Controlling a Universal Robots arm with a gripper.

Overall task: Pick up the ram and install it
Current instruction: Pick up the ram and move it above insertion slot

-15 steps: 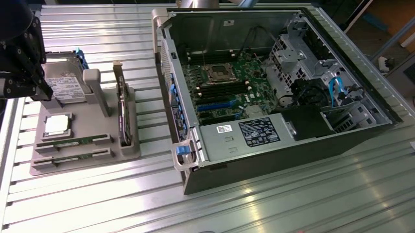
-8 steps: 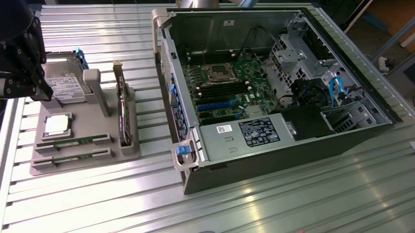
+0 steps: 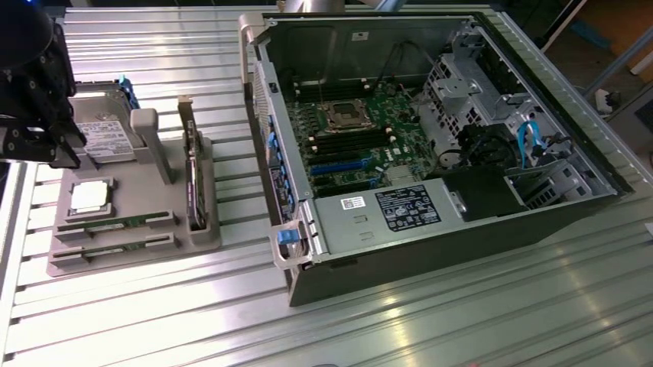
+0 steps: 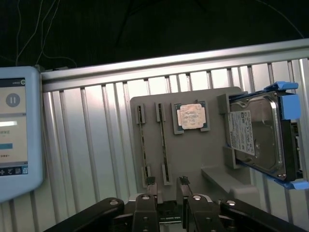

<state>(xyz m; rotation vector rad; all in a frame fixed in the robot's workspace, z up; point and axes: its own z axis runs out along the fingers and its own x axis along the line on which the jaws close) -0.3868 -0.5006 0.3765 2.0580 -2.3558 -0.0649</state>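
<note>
The ram is a thin green stick standing on edge in a slot of the grey holder, with a second stick in the slot beside it. In the wrist view the two ram sticks run side by side along the holder. My gripper hangs above the holder's end at the exterior view's left. Seen from the wrist, the gripper is open with nothing between its fingertips, which stand apart from the near ends of the sticks.
The holder also carries a silver processor chip, a hard drive in a blue frame and a dark expansion card on edge. An open computer case with its motherboard lies at the exterior view's right. A lit tablet screen stands nearby.
</note>
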